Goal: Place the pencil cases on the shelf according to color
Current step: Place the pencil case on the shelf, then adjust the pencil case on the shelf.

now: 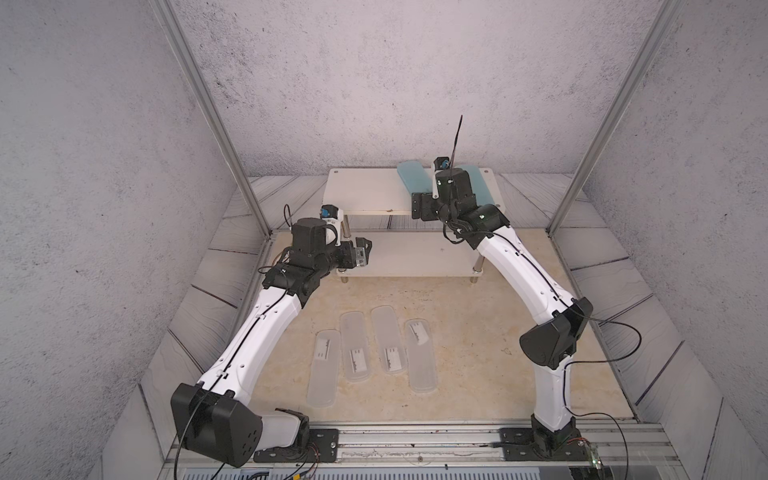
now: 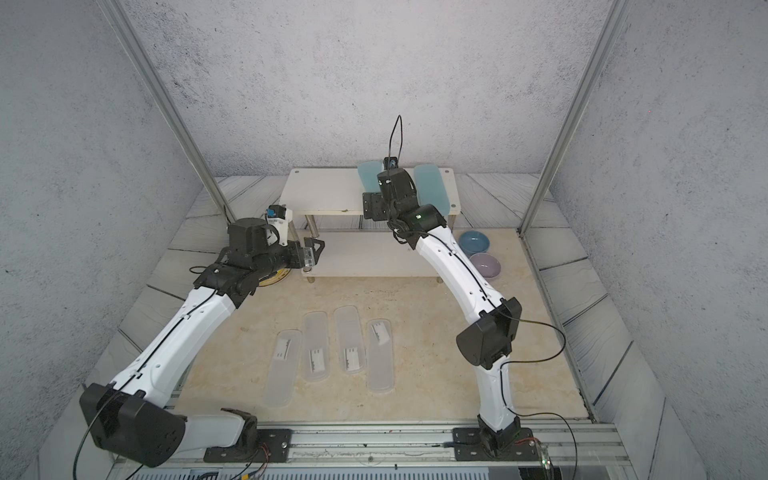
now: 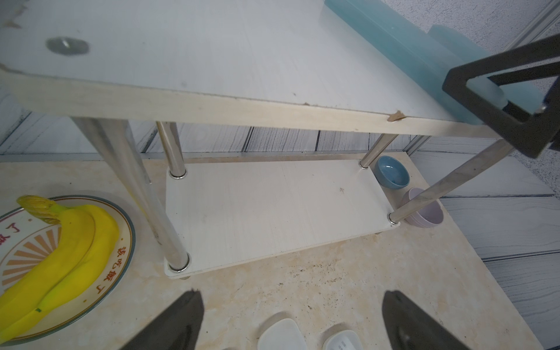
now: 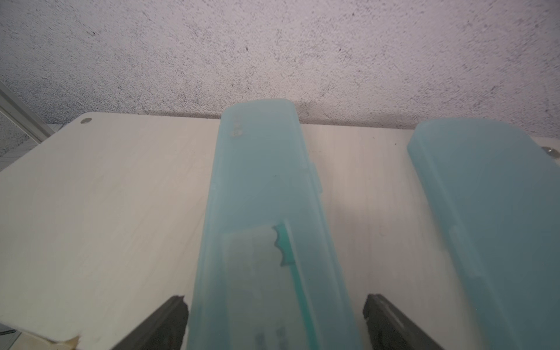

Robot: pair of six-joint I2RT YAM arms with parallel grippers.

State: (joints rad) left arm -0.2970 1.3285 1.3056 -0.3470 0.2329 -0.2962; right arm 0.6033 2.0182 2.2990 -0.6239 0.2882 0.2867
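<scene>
right gripper (image 4: pixel 275 300) | spread wide; astride teal pencil case (image 4: pixel 260 169) | on shelf (image 4: pixel 106 197)

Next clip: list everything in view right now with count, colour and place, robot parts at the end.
teal pencil cases: 2, translucent teal-blue, side by side on the right half of the shelf's top board
frosted pencil cases: 4, clear-white, in a row on the table in front of the shelf
shelf: 1, white boards on chrome legs, at the table's back
bowls: 2, blue bowl and lilac bowl, on the table right of the shelf
plate: 1, patterned, left of the shelf
bananas: 2, yellow, on the plate
table: 1, beige
left gripper: 1, black, open, empty, by the shelf's left end
right gripper: 1, black, open, jaws either side of the teal case nearer the shelf's middle
</scene>
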